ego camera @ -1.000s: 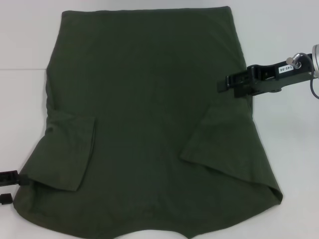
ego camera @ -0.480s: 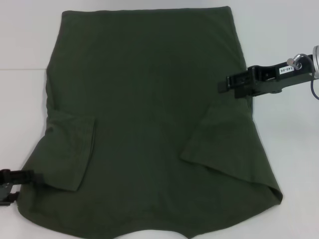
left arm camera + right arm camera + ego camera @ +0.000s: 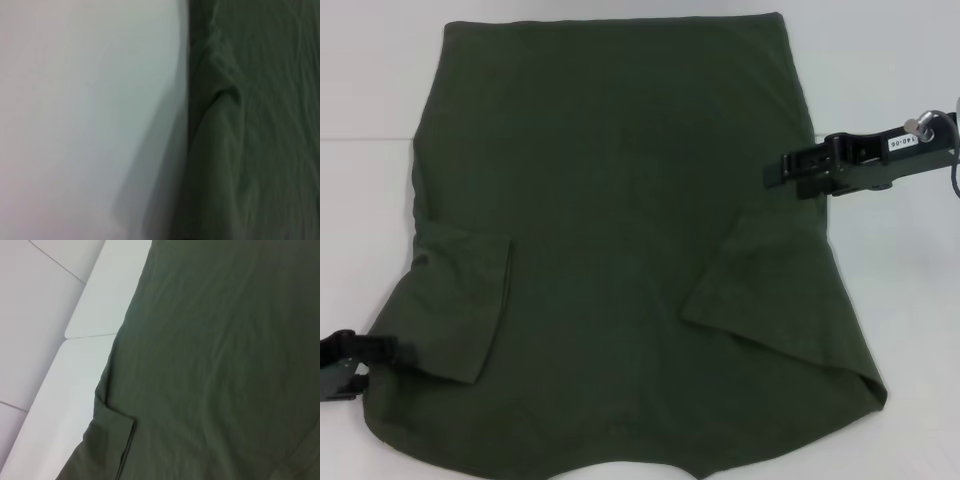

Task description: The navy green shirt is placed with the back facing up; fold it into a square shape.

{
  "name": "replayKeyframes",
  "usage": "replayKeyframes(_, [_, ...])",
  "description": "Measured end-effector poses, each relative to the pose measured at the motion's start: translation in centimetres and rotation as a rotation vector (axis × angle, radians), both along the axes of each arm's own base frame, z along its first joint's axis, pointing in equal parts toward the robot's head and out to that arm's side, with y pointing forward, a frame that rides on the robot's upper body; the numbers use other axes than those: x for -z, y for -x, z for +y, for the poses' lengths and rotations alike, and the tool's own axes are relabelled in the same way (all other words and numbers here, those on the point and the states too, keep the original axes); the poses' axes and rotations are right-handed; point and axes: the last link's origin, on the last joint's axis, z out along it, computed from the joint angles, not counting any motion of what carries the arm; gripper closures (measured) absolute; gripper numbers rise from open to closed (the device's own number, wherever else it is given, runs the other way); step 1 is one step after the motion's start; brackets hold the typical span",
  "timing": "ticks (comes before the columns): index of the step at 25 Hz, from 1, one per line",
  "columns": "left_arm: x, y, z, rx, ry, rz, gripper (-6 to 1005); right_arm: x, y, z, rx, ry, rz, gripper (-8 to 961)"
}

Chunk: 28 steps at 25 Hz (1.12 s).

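Observation:
The navy green shirt (image 3: 610,220) lies flat on the white table (image 3: 890,60), plain side up, no lettering showing. Both sleeves are folded inward: one (image 3: 460,300) on the left, one (image 3: 770,290) on the right. My left gripper (image 3: 386,352) is low at the shirt's left edge, beside the folded left sleeve, touching the cloth. My right gripper (image 3: 772,172) hovers over the shirt's right edge, above the right sleeve fold. The left wrist view shows the shirt's edge (image 3: 250,125) close up. The right wrist view shows the shirt (image 3: 220,355) from above.
The white table (image 3: 75,100) shows bare to the left and right of the shirt. A seam between table panels (image 3: 90,335) runs under the shirt's far half. The shirt's near edge reaches the bottom of the head view.
My left gripper has moved right, from off the cloth to the shirt's left edge. My right gripper has drawn back a little to the right. The shirt's lower left edge has moved a little to the right.

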Motion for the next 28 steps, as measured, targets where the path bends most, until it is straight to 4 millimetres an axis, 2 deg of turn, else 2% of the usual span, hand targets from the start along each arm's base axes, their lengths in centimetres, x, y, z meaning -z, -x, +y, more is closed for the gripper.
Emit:
replayKeyframes(3, [0.0, 0.1, 0.0, -0.003, 0.002, 0.007, 315, -0.1, -0.1, 0.0, 0.003, -0.002, 0.004, 302])
replayKeyframes(19, [-0.4, -0.3, -0.1, 0.030, 0.002, -0.015, 965, -0.5, -0.5, -0.7, 0.003, 0.038, 0.004, 315])
replayKeyframes(23, [-0.8, -0.9, -0.1, 0.066, 0.001, -0.045, 974, -1.5, -1.5, -1.8, 0.012, 0.101, -0.019, 318])
replayKeyframes(28, [-1.1, -1.0, 0.4, 0.078, -0.011, -0.033, 979, -3.0, -4.1, -3.9, 0.060, 0.218, -0.132, 322])
